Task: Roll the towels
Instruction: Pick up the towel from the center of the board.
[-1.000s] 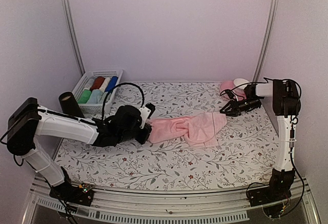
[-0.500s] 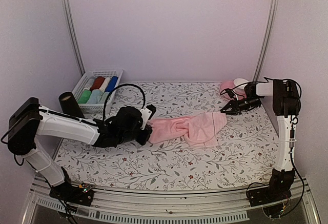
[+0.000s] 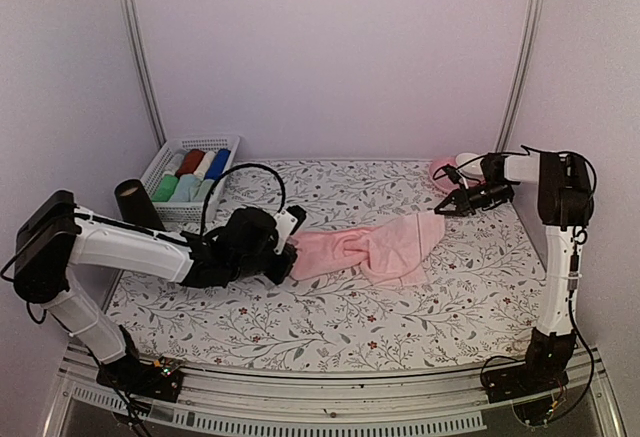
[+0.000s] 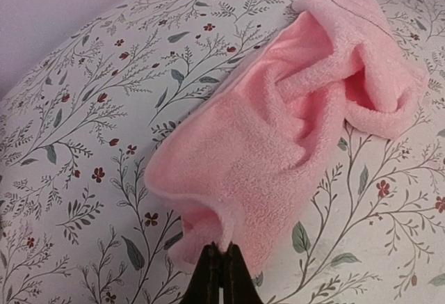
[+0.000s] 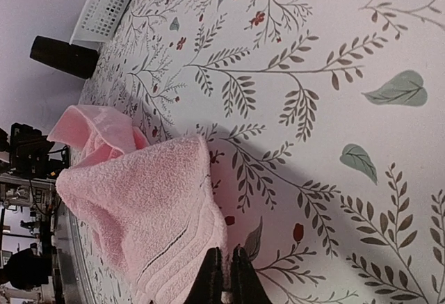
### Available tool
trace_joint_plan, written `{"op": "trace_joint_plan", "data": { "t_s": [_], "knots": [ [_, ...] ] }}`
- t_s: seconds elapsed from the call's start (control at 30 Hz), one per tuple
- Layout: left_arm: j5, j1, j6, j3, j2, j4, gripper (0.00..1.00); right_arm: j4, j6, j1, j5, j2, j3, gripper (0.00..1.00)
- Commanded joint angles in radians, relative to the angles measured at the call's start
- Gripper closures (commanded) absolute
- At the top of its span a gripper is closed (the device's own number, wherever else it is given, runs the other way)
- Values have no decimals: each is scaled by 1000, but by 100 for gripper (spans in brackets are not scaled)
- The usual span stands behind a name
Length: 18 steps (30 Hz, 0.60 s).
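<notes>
A pale pink towel (image 3: 372,246) lies crumpled and stretched across the middle of the flowered table. My left gripper (image 3: 293,248) is shut on its left end; in the left wrist view a fold of the towel (image 4: 292,123) is pinched between the closed tips of that gripper (image 4: 222,254). My right gripper (image 3: 444,210) is shut on the towel's far right corner. The right wrist view shows the hemmed edge of the towel (image 5: 139,200) caught between the tips of the right gripper (image 5: 224,257). A pale green rolled towel (image 3: 166,189) lies in the basket.
A white basket (image 3: 190,143) at the back left holds several rolled cloths. A black cylinder (image 3: 133,203) stands beside it. A pink saucer with a white cup (image 3: 447,168) sits at the back right, just behind the right gripper.
The right gripper has closed on the towel's right corner and drawn it a little toward the back right. The left arm has not moved.
</notes>
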Motion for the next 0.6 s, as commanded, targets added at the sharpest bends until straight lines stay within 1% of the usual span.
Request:
{"op": "trace_joint_plan", "data": {
  "t_s": [0.0,0.23,0.37,0.57],
  "knots": [
    [52,-3,35,8,-71,4,100,40,-43,-4,35,-182,-15,97],
    [56,3,51,30,-169,-61,100,3,-147,-4,81,-355,-43,98],
    [-9,2,59,73,-219,-127,100,-1,-202,-4,125,-488,-73,98],
    [-157,-8,113,131,-319,-182,100,-15,-294,-4,188,-724,-118,98]
  ]
}}
